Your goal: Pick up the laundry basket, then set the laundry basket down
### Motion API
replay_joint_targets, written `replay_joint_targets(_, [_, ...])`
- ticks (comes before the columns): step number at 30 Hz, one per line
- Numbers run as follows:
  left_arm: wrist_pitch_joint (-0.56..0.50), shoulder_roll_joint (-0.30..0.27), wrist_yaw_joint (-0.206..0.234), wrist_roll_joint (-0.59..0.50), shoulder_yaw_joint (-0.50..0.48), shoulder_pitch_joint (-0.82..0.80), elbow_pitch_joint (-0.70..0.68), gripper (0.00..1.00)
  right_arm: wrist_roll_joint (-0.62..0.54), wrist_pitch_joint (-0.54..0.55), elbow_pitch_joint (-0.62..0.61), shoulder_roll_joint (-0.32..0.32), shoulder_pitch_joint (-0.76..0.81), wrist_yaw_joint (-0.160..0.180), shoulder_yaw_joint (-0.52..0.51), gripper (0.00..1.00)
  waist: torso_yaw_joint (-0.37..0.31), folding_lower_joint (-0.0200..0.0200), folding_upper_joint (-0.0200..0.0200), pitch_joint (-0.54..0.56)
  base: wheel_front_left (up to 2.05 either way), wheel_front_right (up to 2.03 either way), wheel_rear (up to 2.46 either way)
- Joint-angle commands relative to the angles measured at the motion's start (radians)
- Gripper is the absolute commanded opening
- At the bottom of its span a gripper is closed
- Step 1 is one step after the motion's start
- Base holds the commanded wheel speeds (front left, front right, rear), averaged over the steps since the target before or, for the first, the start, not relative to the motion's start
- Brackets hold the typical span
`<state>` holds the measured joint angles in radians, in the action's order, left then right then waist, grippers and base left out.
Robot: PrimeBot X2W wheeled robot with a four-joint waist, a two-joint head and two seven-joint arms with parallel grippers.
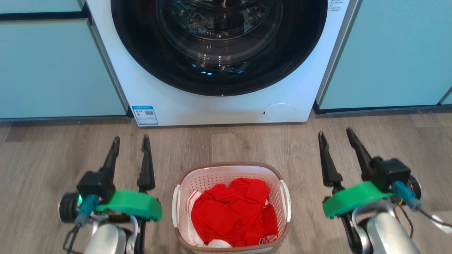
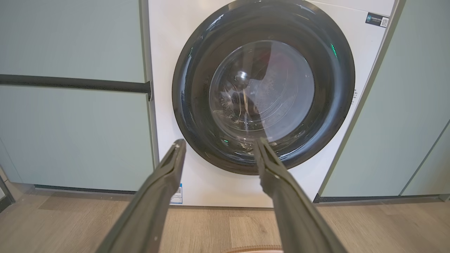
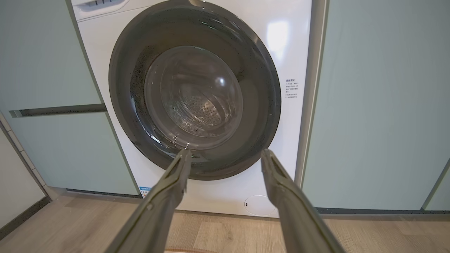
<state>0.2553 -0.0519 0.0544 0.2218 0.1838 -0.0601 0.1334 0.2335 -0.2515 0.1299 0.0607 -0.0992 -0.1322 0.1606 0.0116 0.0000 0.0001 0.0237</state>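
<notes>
1. My left gripper (image 1: 130, 139) is open. Its two long dark fingers are apart and nothing is between them
2. My right gripper (image 1: 335, 132) is open too, and it holds nothing
3. The laundry basket (image 1: 212, 180) sits on the wooden floor (image 1: 247, 144), between my two arms and closer to me than my fingertips
4. My left gripper is off to the basket's left side and my right gripper is off to its right side. Both are apart from it
5. The basket is white with lots of little holes and a brown rim. It has a white handle (image 1: 175, 206) on each side
6. Red clothes (image 1: 235, 211) fill most of the basket, and a bit of white cloth peeks out under them
7. A white washing machine (image 1: 197, 106) stands past the basket. Its big round dark door (image 1: 219, 31) faces me
8. Pale green cupboards (image 1: 53, 70) stand on both sides of the washing machine
9. In my left wrist view and my right wrist view, my fingers point at the low part of the round door
</notes>
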Motion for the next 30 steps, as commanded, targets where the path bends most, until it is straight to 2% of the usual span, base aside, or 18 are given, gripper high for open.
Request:
replay_joint_targets(1, [0.006, 0.001, 0.007, 0.001, -0.029, -0.029, -0.037, 1.0, -0.012, -0.01, -0.041, -0.009, -0.019, 0.002, 0.013, 1.0, -0.002, 0.0, -0.0001, 0.001, 0.0, 0.0, 0.0])
replay_joint_targets(9, [0.006, 0.001, 0.037, -0.02, -0.012, 0.016, -0.05, 1.0, 0.017, -0.01, -0.053, -0.01, 0.032, 0.002, -0.004, 1.0, -0.011, 0.0, -0.0001, 0.005, 0.0, 0.0, 0.0])
replay_joint_targets(17, [0.006, 0.002, 0.0, -0.018, -0.009, 0.016, -0.039, 1.0, 0.034, -0.01, -0.043, -0.01, 0.036, 0.002, -0.019, 1.0, -0.015, 0.0, -0.0001, 0.002, 0.0, 0.0, 0.0])
replay_joint_targets(30, [0.006, 0.002, -0.009, -0.011, -0.014, 0.014, -0.026, 1.0, 0.045, -0.01, -0.028, -0.01, 0.033, 0.002, -0.016, 1.0, -0.017, 0.0, -0.0001, 0.003, 0.0, 0.0, 0.0])
